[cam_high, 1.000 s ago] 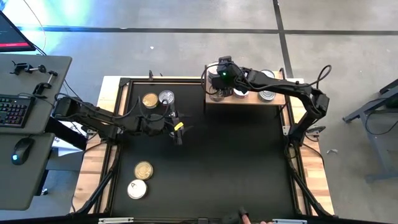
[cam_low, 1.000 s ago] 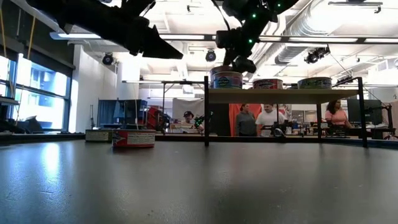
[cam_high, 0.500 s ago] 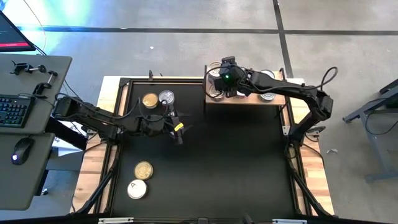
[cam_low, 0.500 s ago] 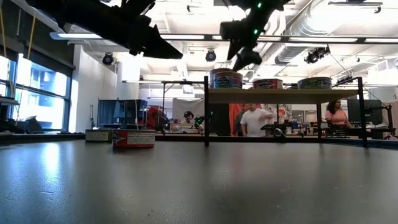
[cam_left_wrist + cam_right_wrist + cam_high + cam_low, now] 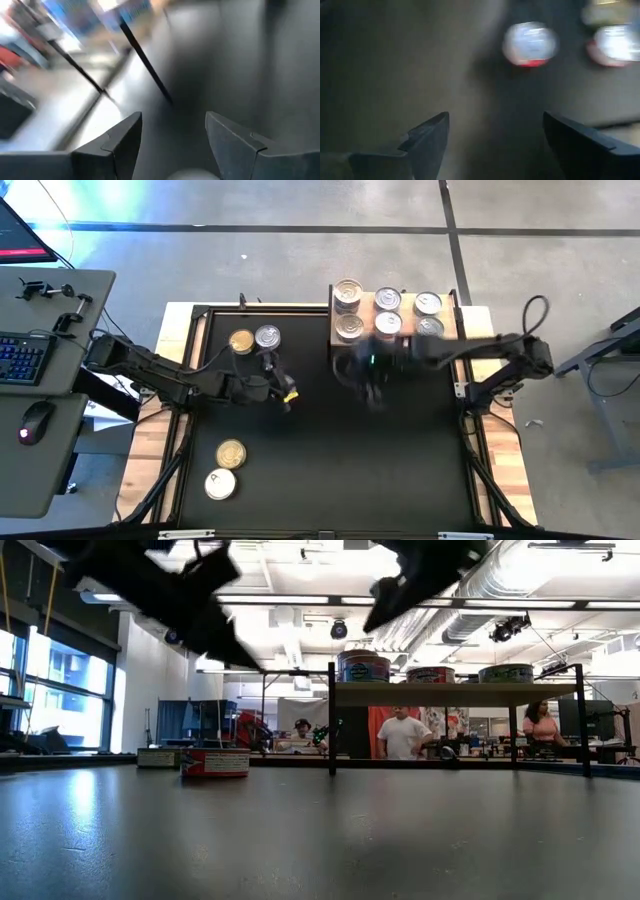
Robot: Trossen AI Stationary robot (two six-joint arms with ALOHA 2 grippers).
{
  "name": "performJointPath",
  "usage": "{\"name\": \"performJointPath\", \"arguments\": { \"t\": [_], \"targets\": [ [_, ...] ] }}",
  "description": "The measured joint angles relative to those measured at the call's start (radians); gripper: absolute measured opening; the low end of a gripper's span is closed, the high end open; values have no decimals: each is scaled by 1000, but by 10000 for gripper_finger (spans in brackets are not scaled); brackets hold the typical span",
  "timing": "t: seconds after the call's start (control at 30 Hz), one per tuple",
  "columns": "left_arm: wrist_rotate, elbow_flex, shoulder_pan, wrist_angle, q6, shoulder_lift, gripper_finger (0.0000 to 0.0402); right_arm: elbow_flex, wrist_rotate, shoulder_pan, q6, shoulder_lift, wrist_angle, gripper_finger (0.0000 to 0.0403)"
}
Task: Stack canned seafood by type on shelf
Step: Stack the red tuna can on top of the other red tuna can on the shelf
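Several tins of canned seafood stand on the light-wood shelf (image 5: 400, 338) at the table's far right, among them a silver-topped one (image 5: 348, 292) and another (image 5: 428, 303). On the black table stand a gold tin (image 5: 241, 341) and a silver tin (image 5: 267, 336) at the far left. A gold tin (image 5: 231, 453) and a silver tin (image 5: 221, 484) stand at the near left. My right gripper (image 5: 372, 383) hangs open above the table's middle, just in front of the shelf. My left gripper (image 5: 286, 393) is open, in the air to the right of the far-left pair.
The shelf stands on a black frame whose post (image 5: 331, 718) rises from the table. In the low view a red-labelled tin (image 5: 215, 761) stands at the far left. People stand in the room beyond the table. The table's middle and near right are bare black surface (image 5: 380, 470).
My right gripper has swung off the shelf's left end toward the table's near edge and middle, turning as it went, and stays open. My left gripper has tipped downward a little, near where it was. The tins have kept their places.
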Motion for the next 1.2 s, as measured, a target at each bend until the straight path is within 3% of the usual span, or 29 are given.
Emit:
{"name": "performJointPath", "arguments": {
  "t": [0.13, 0.2, 0.3, 0.43, 0.57, 0.7, 0.87, 0.97, 1.2],
  "targets": [
    [149, 0, 13, -259, -199, 9, 211, -226, 18, 119, 105, 2, 263, 311],
    [198, 0, 31, -347, -285, 28, 211, -323, 86, 172, 176, 2, 399, 311],
    [207, 0, 60, -349, -360, 86, 211, -415, 244, 237, 264, 2, 505, 311],
    [329, 4, 97, -211, -436, 190, 211, -441, 404, 295, 367, 2, 501, 311],
    [543, 1, 96, 115, -460, 278, 211, -441, 450, 348, 419, 2, 519, 311],
    [669, 25, 59, 262, -324, 281, 211, -441, 512, 401, 483, 4, 537, 311],
    [667, 30, -22, 224, 85, 305, 211, -441, 605, 484, 564, 28, 563, 311],
    [665, 31, -50, 248, 256, 352, 211, -441, 641, 533, 557, 82, 642, 311],
    [693, 78, -62, 388, 336, 491, 211, -441, 750, 583, 497, 202, 722, 311]
  ]
}}
